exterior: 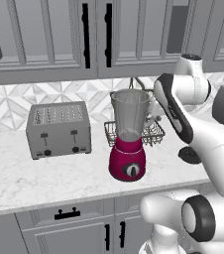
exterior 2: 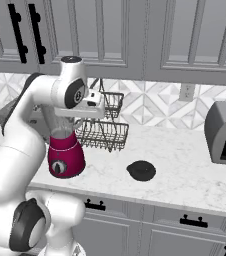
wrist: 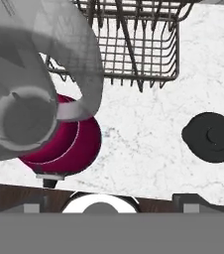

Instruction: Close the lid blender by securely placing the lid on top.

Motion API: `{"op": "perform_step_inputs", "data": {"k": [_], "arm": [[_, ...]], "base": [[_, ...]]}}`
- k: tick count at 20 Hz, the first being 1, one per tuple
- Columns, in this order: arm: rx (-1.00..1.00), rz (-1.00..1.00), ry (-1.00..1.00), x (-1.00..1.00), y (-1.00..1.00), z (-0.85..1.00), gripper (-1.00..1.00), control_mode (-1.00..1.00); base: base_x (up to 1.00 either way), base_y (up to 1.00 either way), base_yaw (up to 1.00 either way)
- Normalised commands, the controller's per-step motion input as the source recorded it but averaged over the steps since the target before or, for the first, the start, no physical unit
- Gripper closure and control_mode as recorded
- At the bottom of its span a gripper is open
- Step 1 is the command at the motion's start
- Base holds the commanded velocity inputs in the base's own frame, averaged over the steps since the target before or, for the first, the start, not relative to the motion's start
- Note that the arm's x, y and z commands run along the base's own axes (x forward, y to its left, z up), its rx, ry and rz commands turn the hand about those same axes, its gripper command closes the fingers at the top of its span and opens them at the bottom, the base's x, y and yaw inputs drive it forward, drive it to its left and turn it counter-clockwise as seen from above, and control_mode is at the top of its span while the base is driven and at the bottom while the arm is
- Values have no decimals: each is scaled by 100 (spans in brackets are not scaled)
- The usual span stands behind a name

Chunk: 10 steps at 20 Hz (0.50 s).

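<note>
The blender [exterior: 129, 141] stands on the marble counter with its magenta base, dial and clear jar, the jar's top uncovered. In the hand view I look down into the jar [wrist: 25, 116] over the base [wrist: 79, 144]. The lid [exterior 2: 141, 170], a low round black cap, lies flat on the counter to the blender's right [exterior: 188, 155], and sits at the right of the hand view [wrist: 213, 137]. My gripper [exterior 2: 96, 111] hangs above the counter beside the jar's rim, between blender and lid. Its tips [wrist: 198, 201] stand far apart, open, holding nothing.
A black wire basket [exterior: 156, 131] stands just behind the blender [wrist: 129, 44]. A grey toaster [exterior: 58, 129] sits to the left. A grey boxy appliance [exterior 2: 225, 132] stands at the far right. Upper cabinets hang over the counter, whose front edge [exterior 2: 135, 200] lies near the lid.
</note>
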Motion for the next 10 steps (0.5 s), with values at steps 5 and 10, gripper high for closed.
{"op": "perform_step_inputs", "data": {"k": [5, 10], "arm": [[0, 0, 13, 12, -100, -58, -100, -100], [1, -2, 32, 33, -100, -99, -100, -100]], "base": [[0, 0, 0], [0, 0, 0]]}}
